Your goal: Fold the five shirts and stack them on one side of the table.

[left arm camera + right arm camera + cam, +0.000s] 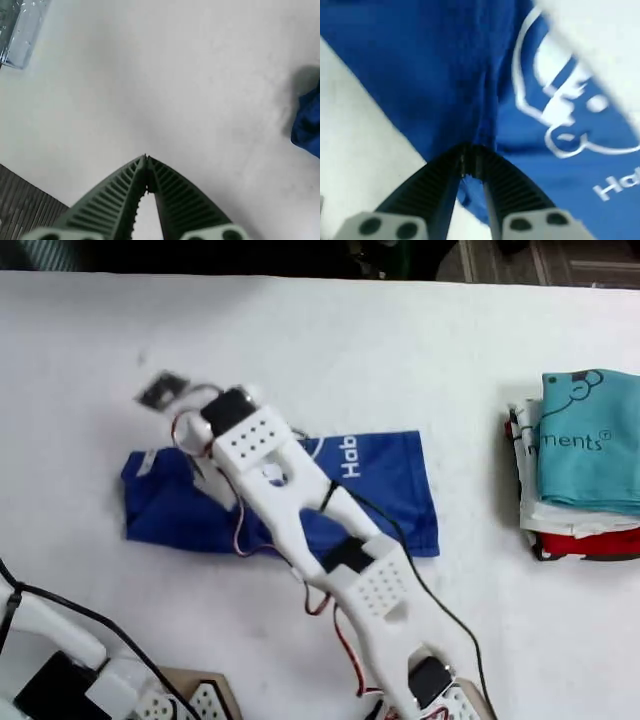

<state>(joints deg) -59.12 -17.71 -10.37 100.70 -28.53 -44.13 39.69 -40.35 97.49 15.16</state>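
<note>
A blue shirt (380, 480) with white print lies folded into a long band across the middle of the white table (420, 340). My right arm stretches over it from the front edge. The right gripper (213, 480) sits near the shirt's left part. In the right wrist view the right gripper (470, 157) is shut on a ridge of the blue shirt (420, 60). The left gripper (146, 161) is shut on nothing, above bare table, with a corner of the blue shirt (307, 125) off to one side. A stack of folded shirts (585, 455), teal on top, sits at the right edge.
A small dark part of the right gripper's end shows behind the shirt's left end. The left arm's base and cables (60, 660) fill the front left corner. A clear plastic item (17, 30) and a dark slatted surface (20, 205) border the table.
</note>
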